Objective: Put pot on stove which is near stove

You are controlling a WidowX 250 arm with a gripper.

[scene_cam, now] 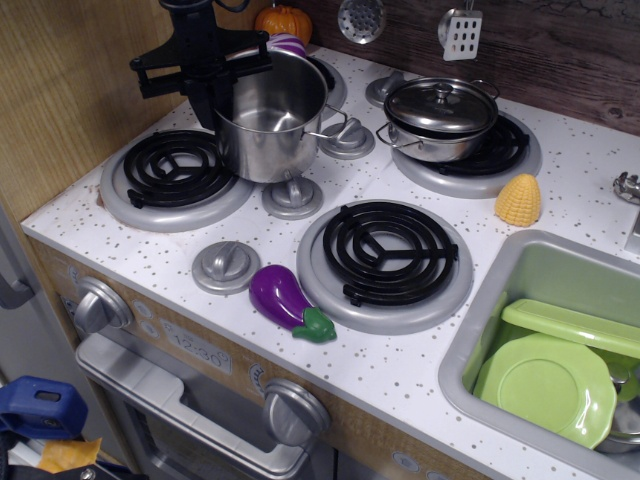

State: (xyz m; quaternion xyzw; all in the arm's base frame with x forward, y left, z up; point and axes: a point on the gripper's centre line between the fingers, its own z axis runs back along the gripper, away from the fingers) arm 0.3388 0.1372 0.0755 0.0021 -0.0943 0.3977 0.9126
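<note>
The tall shiny pot [275, 125] has no lid and stands upright, held at the back left of the stovetop. My black gripper [218, 98] is shut on its left rim from above. The pot's base overlaps the right edge of the front-left stove [165, 175], a black coil in a silver disc. I cannot tell whether the pot touches the counter. The back-left stove [332, 82] shows only partly behind the pot. A third stove [385, 262] lies bare at the front middle.
A shorter lidded steel pot [440, 115] sits on the back-right burner. A purple eggplant [288, 300] and silver knobs [227, 266] lie near the front edge. A yellow corn [518, 200] is beside the sink [468, 335], which holds green dishes. A wooden wall stands at the left.
</note>
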